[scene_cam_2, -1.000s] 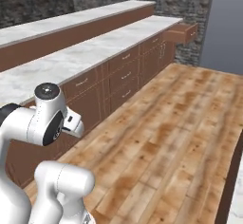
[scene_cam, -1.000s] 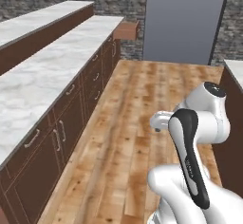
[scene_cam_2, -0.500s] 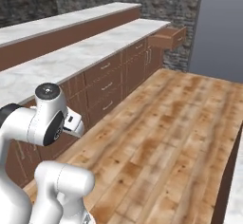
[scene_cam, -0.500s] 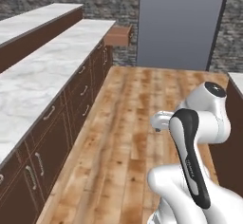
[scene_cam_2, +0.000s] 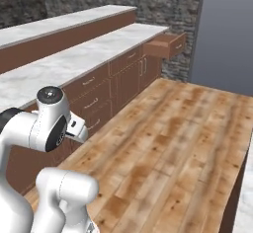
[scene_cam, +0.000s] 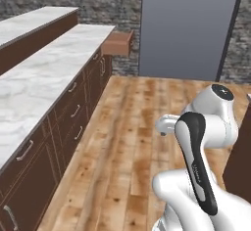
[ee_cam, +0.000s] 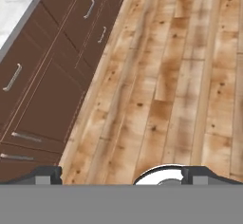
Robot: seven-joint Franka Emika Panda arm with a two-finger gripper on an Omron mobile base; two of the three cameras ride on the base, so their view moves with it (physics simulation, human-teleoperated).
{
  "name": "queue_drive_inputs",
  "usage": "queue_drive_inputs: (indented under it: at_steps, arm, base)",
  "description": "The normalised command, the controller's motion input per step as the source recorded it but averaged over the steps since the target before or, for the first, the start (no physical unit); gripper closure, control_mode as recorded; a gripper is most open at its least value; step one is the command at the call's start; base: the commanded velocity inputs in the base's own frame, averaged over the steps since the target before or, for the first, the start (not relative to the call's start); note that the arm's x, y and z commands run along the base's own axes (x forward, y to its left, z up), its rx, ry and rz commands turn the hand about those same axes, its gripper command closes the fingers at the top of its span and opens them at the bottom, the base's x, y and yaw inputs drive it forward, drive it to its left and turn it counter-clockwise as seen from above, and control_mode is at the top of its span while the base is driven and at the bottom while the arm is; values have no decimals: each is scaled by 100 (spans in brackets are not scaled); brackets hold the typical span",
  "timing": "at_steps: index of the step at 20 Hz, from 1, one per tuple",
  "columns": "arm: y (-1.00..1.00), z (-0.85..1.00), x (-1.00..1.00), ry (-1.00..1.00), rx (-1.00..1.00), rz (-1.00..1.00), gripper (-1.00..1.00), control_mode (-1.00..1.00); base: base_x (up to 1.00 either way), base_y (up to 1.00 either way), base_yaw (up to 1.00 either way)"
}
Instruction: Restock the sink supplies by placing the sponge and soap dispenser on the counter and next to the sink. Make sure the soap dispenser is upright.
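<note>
The sponge, the soap dispenser and the sink are out of view. In the hand view my gripper [ee_cam: 126, 176] points down at the wooden floor [ee_cam: 156, 85], open, with nothing between its two dark fingertips [ee_cam: 47, 175]. My arm is folded up close over the base in both base views. A white marble worktop [scene_cam: 44, 73] over brown cabinets [scene_cam: 73, 112] runs along the left, and I see no basin in the stretch in view.
An open brown drawer [scene_cam: 117, 43] sticks out at the far end of the cabinet row, also the drawer [scene_cam_2: 165, 45] in the right base view. A tall grey panel [scene_cam: 188, 29] stands in the stone wall ahead. Wide wooden floor [scene_cam_2: 173, 143] lies to the right of the cabinets.
The whole scene has shifted in both base views: the base has driven forward along the cabinets, so the open drawer and grey panel look closer. The arm keeps its folded pose.
</note>
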Motion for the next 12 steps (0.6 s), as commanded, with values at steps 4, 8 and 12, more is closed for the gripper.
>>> queue_drive_inputs:
  at_steps: [4,8,12]
  arm:
    - [0,0,0,0,0,0,-100,100]
    - [0,0,0,0,0,0,-100,100]
    - [0,0,0,0,0,0,-100,100]
  base:
    - [100,-26,0]
    - [100,-25,0]
    - [100,-21,0]
